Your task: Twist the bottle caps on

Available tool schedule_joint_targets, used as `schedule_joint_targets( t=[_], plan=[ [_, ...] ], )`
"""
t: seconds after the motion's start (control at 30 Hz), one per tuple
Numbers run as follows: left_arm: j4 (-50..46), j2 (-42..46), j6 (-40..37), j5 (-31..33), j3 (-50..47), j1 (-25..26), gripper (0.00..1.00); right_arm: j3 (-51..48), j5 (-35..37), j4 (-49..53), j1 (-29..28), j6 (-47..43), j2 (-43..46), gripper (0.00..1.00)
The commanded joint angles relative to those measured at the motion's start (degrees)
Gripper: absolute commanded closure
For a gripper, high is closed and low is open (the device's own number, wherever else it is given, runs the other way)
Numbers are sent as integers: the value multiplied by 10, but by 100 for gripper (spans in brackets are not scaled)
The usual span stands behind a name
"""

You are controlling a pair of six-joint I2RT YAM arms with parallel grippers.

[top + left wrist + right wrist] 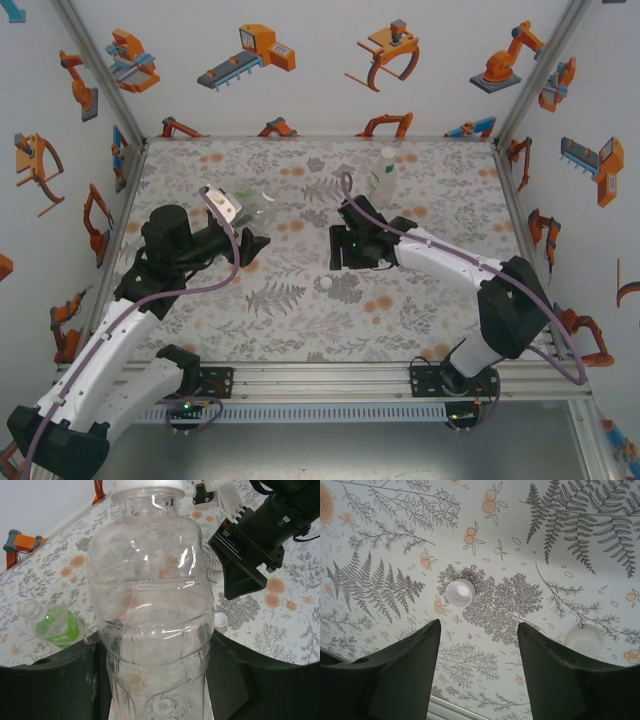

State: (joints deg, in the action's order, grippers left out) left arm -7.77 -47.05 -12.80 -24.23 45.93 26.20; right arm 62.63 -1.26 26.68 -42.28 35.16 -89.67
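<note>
My right gripper (479, 630) hangs open over the table (300, 330). A cap (460, 593) lies flat just to its near left, so this arm is nearer. My left gripper (155, 680), at the left, is clamped on a clear bottle (152, 605).

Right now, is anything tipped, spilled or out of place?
No: the green bottle stands upright on the table, uncapped, near the clear bottle gripped in the left pincer. A loose cap and another lie below the open right pincer. No spill visible.
</note>
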Motion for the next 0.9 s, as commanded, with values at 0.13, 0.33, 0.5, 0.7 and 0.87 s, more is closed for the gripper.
schedule_joint_targets(
  t=[0.13, 0.33, 0.5, 0.7, 0.87],
  plan=[
    [6, 3, -6, -6, -1, -2, 98, 51, 4, 48, -29, 8, -38, 43],
    [7, 7, -6, -1, -2, -2, 97, 79, 18, 61, -53, 8, -74, 45],
    [3, 4, -5, -8, 1, -2, 95, 108, 26, 67, -73, 12, -111, 46],
    [-6, -3, -12, -21, 6, -3, 93, 152, 63, 103, -92, 2, -143, 46],
    [-9, -2, -13, -18, 9, -3, 92, 167, 66, 110, -95, -3, -159, 46]
  ],
)
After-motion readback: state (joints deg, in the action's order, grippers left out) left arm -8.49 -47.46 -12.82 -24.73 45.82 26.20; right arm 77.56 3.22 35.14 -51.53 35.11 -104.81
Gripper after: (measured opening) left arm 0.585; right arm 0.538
